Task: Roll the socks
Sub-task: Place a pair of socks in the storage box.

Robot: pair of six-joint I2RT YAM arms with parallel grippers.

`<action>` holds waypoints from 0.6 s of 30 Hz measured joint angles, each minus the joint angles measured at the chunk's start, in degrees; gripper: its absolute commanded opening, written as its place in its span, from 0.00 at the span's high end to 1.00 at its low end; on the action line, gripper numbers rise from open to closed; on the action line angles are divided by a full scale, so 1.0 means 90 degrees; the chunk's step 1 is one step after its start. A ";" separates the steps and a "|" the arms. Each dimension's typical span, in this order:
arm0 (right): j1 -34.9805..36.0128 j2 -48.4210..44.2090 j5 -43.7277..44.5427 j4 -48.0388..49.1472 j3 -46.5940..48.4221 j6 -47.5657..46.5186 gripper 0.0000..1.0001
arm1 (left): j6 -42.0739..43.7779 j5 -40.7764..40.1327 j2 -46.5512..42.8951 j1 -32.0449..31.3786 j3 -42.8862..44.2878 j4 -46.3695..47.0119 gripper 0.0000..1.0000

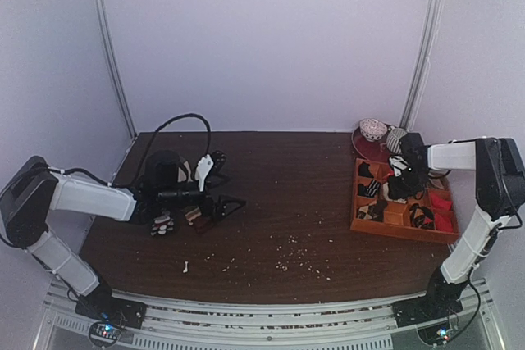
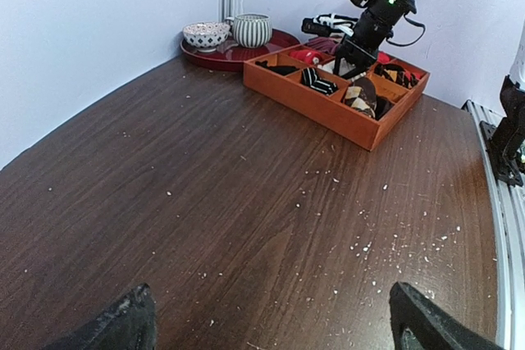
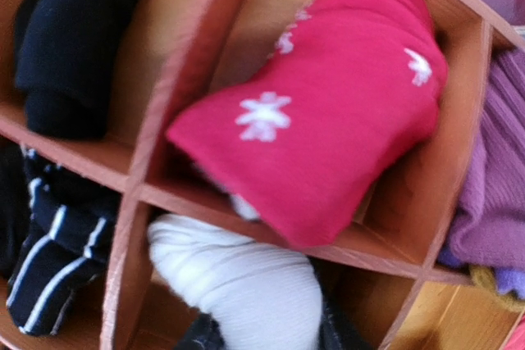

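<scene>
The socks (image 3: pixel 246 284) are a white rolled bundle, low in a compartment of the orange wooden tray (image 3: pixel 271 206). They lie below a red sock roll with white flowers (image 3: pixel 328 112). My right gripper (image 3: pixel 258 335) is over the tray, with a dark finger on each side of the bundle, shut on it. In the top view it (image 1: pixel 400 188) hangs over the tray's middle and partly hides the bundle. My left gripper (image 2: pixel 275 334) is open and empty, low over bare table at the left; it also shows in the top view (image 1: pixel 234 202).
The orange tray (image 1: pixel 402 231) (image 2: pixel 328 116) holds several dark, striped, red and purple sock rolls. A red plate (image 2: pixel 234 56) with a bowl (image 2: pixel 205 34) and striped cup (image 2: pixel 250 29) stands behind it. Two small patterned bundles (image 1: pixel 162 223) (image 1: pixel 194 215) lie by the left arm. Crumbs dot the table.
</scene>
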 measured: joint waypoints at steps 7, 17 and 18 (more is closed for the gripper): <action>-0.0024 -0.0245 -0.0182 -0.0075 0.0019 0.0019 0.52 | 0.0019 -0.0051 0.0000 0.0000 0.0039 -0.0097 0.02; -0.0063 -0.0962 -0.0214 -0.0209 0.0202 0.0090 0.57 | 0.0051 -0.0053 0.0000 0.0000 0.0039 -0.0112 0.02; -0.0063 -0.1066 -0.0221 -0.0206 0.0255 0.0107 0.62 | 0.0051 -0.0053 0.0000 0.0000 0.0039 -0.0114 0.02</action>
